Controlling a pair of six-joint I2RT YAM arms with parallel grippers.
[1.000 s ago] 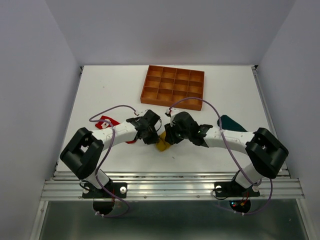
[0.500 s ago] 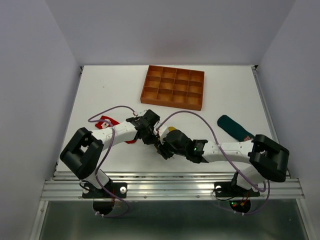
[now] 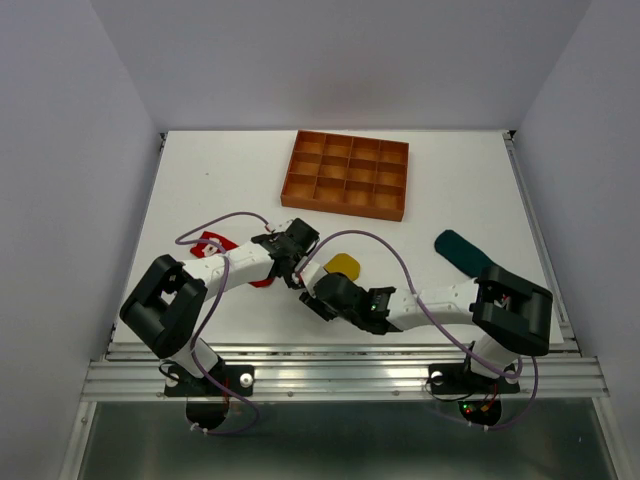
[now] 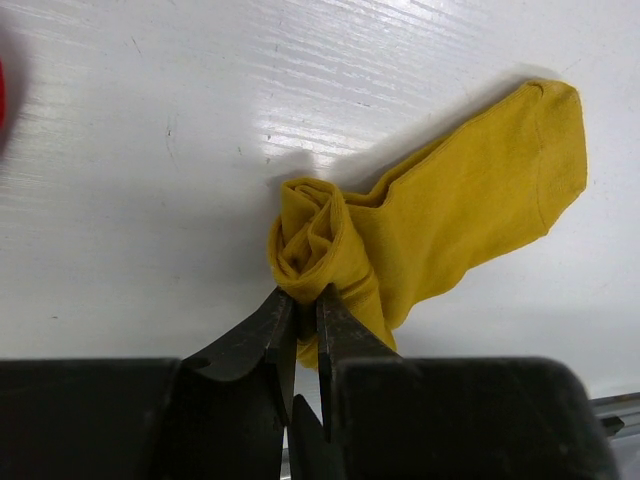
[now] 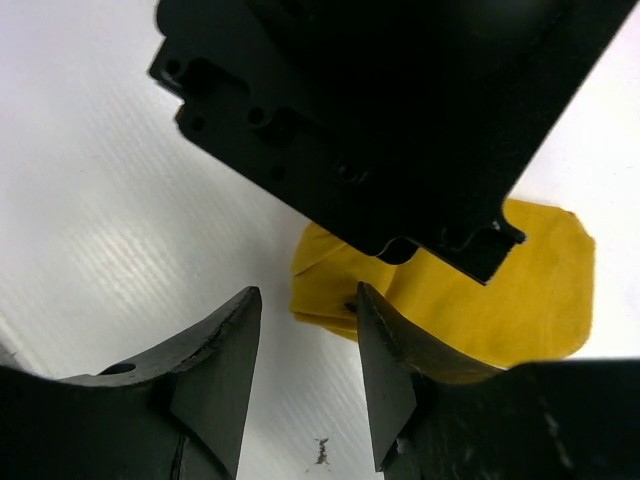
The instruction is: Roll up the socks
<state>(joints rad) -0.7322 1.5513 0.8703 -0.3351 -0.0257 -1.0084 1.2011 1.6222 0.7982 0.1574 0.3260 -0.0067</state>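
The yellow sock (image 4: 470, 200) lies on the white table, one end twisted into a small roll (image 4: 308, 235). My left gripper (image 4: 303, 300) is shut on that rolled end. From above, the left gripper (image 3: 298, 272) sits at the sock's (image 3: 344, 266) left side. My right gripper (image 5: 305, 298) stands open just in front of the sock (image 5: 520, 300), holding nothing; from above the right gripper (image 3: 314, 300) is slightly nearer than the left one. The dark teal sock (image 3: 462, 250) lies flat at the right. The red sock (image 3: 211, 243) shows partly from under the left arm.
The orange-brown gridded tray (image 3: 347, 175) stands at the back centre. The left gripper's black body (image 5: 380, 100) fills the top of the right wrist view, close above the right fingers. Purple cables loop over both arms.
The right gripper has opened, let go of the yellow sock and drawn back toward the near edge and leftward, uncovering the sock's flat end. The left gripper keeps its hold.
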